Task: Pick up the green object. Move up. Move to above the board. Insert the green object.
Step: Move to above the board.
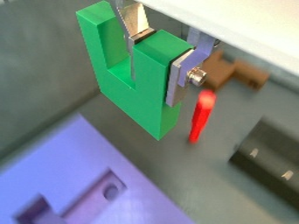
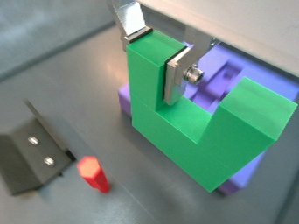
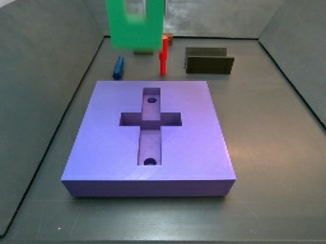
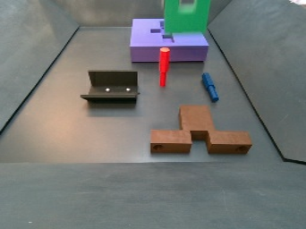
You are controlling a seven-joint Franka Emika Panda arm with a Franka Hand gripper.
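Note:
My gripper [image 1: 160, 59] is shut on one prong of the bright green U-shaped object [image 1: 131, 87] and holds it in the air with the prongs up. The silver fingers [image 2: 177, 77] clamp that prong from both sides in both wrist views. The lavender-purple board [image 3: 192, 133], with its cross-shaped recess and two small holes, lies flat on the floor. In a side view the green object [image 3: 132, 27] hangs above the board's far end. In a side view it [image 4: 185, 18] overlaps the board [image 4: 146, 40]. The board also shows below the object in both wrist views [image 1: 70, 175] [image 2: 239, 70].
A thin red peg [image 3: 165, 53] stands upright just off the board's end, near the held object [image 1: 201, 115]. A blue piece [image 4: 210, 87] lies beside it. The dark fixture [image 4: 111, 87] and a brown T-shaped piece [image 4: 198, 136] sit farther out on the floor.

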